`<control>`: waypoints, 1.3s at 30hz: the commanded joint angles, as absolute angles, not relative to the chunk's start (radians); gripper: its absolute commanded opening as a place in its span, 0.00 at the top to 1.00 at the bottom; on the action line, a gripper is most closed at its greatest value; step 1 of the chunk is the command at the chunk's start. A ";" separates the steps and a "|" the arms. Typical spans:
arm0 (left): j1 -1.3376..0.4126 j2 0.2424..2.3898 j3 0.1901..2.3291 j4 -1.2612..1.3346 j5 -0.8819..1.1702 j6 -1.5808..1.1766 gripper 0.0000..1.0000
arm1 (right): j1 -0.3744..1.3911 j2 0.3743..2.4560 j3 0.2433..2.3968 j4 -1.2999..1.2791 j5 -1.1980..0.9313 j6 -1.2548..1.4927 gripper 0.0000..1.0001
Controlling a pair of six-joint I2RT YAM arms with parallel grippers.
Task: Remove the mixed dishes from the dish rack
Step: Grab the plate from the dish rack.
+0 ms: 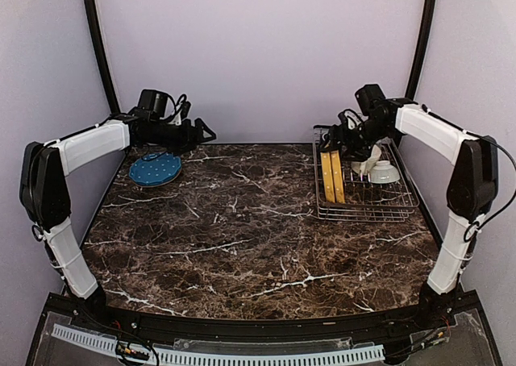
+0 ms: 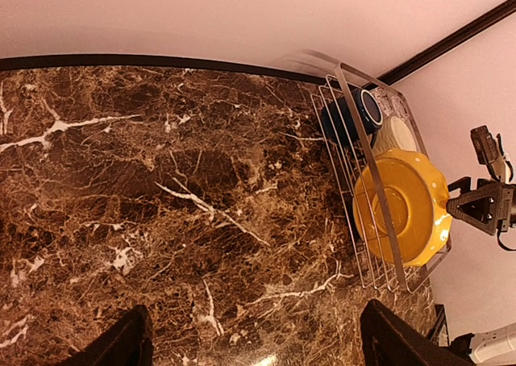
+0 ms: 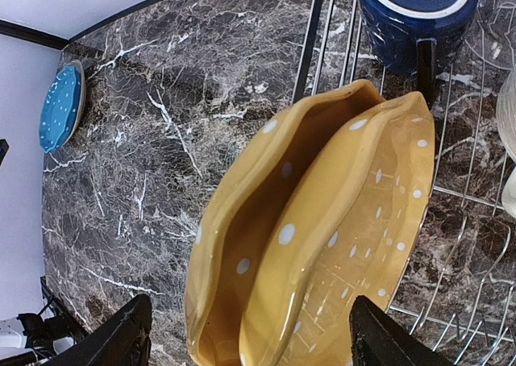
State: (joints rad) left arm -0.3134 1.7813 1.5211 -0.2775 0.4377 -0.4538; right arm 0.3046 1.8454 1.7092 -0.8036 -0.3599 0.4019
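Observation:
The dish rack stands at the back right of the table. Two yellow plates with white dots stand on edge in it. My right gripper is open and hangs just over them, one finger on each side of the pair, touching neither. A dark navy mug lies behind the plates, and a pale bowl sits to their right. The blue dotted plate lies flat on the table at the back left. My left gripper hovers open and empty just beyond it.
The purple back wall runs close behind both grippers. The rack's wire rim and upright dividers surround the plates. In the right wrist view, brown marble table stretches between the blue plate and the rack.

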 commanded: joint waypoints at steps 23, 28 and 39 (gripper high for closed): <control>-0.360 1.783 1.516 -0.285 0.445 -0.414 0.12 | 0.301 1.833 1.749 -0.914 -0.267 0.341 0.55; -0.366 1.786 1.521 -0.293 0.442 -0.407 0.12 | 0.301 1.819 1.733 -0.916 -0.230 0.344 0.56; -0.371 1.792 1.526 -0.299 0.444 -0.403 0.12 | 0.301 1.756 1.694 -0.837 -0.295 0.353 0.40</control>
State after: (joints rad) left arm -0.3645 1.7920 1.5211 -0.2798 0.4446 -0.4240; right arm 0.3065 1.8065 1.7100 -0.8608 -0.2981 0.3519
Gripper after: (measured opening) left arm 0.882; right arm 0.573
